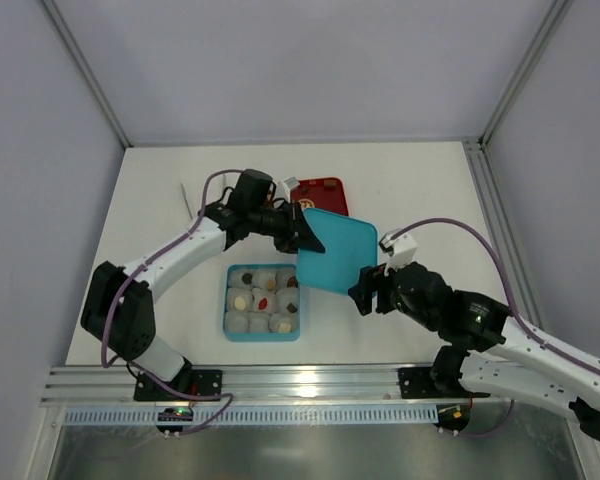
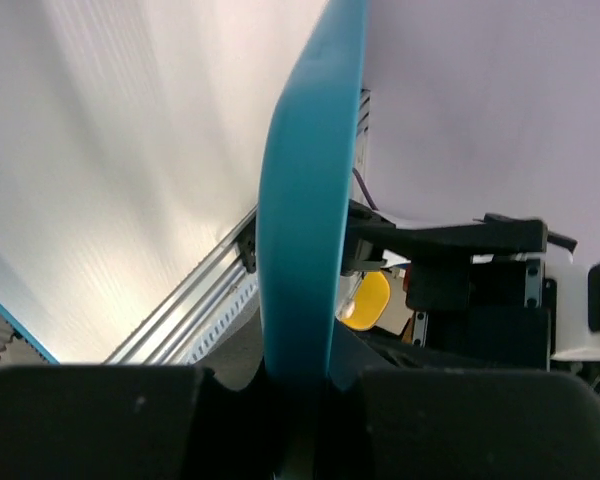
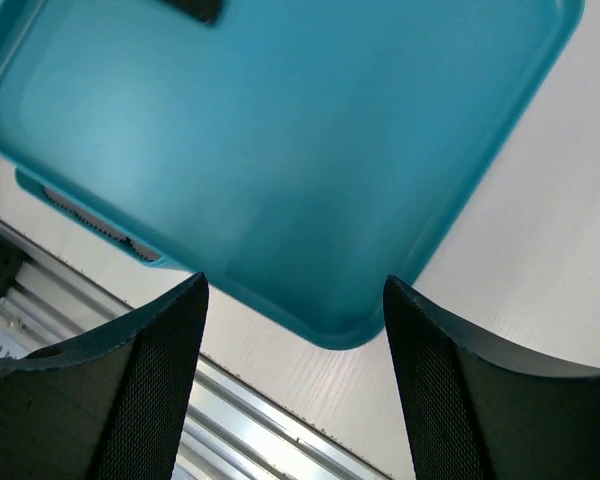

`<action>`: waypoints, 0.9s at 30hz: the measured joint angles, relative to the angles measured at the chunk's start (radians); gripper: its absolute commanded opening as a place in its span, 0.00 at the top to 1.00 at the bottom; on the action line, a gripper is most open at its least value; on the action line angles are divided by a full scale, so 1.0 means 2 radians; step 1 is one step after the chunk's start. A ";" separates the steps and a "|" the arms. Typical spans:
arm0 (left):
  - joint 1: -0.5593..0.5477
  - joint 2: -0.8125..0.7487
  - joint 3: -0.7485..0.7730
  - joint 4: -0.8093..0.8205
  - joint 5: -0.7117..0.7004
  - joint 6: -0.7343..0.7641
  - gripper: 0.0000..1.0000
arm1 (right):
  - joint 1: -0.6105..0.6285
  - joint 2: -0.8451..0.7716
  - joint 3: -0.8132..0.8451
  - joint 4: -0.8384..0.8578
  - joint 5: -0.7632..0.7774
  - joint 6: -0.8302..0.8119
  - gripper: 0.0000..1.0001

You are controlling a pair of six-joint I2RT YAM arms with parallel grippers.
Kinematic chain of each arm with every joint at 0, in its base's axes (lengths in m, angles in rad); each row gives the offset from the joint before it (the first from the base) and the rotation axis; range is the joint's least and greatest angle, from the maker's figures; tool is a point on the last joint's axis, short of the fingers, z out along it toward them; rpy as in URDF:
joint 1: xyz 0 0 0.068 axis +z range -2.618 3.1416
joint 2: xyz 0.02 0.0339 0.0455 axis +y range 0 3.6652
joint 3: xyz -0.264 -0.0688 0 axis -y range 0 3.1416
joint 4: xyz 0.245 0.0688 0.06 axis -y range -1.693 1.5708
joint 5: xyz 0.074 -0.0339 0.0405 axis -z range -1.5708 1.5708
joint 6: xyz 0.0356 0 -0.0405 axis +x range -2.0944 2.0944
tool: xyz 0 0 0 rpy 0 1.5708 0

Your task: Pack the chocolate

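Chocolate (image 1: 265, 301): small pieces in dark brown, tan and cream, plus one red, sit in the cups of the box. The box is near the front of the counter, in front of the left arm.
Paper cups (image 1: 230, 297): white and crinkled, packed in rows that fill the box.
Box (image 1: 263, 338): teal, square with rounded corners, open on top and flat on the counter.
Lid (image 1: 342, 255): teal with rounded corners, lifted off the counter and tilted, just right of the box. From above, its left edge overlaps the box's far right corner. The left wrist view shows it edge-on (image 2: 305, 230). Its broad face fills most of the right wrist view (image 3: 280, 130).
Left gripper (image 1: 302, 232): clenched on the far left edge of the lid. In its own view the lid's edge runs down between the two dark fingers, which press it from either side (image 2: 300, 420).
Right gripper (image 1: 368, 290): released, with its fingers spread wide at the lid's near right edge. In its own view (image 3: 295, 380) a rounded corner of the lid lies between the fingers, clear of the left one. Whether it touches the right finger cannot be told.
Red tray (image 1: 325, 190): a rounded rectangle flat on the counter behind the lid, partly covered by the lid and the left gripper.
Counter (image 1: 420, 190): white, walled on three sides.
Rail (image 1: 310, 380): a metal strip along the near edge, carrying both arm bases.
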 measured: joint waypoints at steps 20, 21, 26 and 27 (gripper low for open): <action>0.024 -0.056 -0.023 -0.068 0.010 -0.031 1.00 | 0.319 0.245 0.149 -0.062 0.367 -0.129 0.28; 0.026 -0.058 -0.023 -0.069 0.011 -0.031 1.00 | 0.321 0.245 0.149 -0.060 0.372 -0.138 0.28; 0.029 -0.058 -0.023 -0.076 0.013 -0.032 1.00 | 0.331 0.258 0.149 -0.043 0.394 -0.184 0.28; 0.029 -0.058 -0.023 -0.077 0.013 -0.032 1.00 | 0.331 0.268 0.149 -0.040 0.398 -0.192 0.28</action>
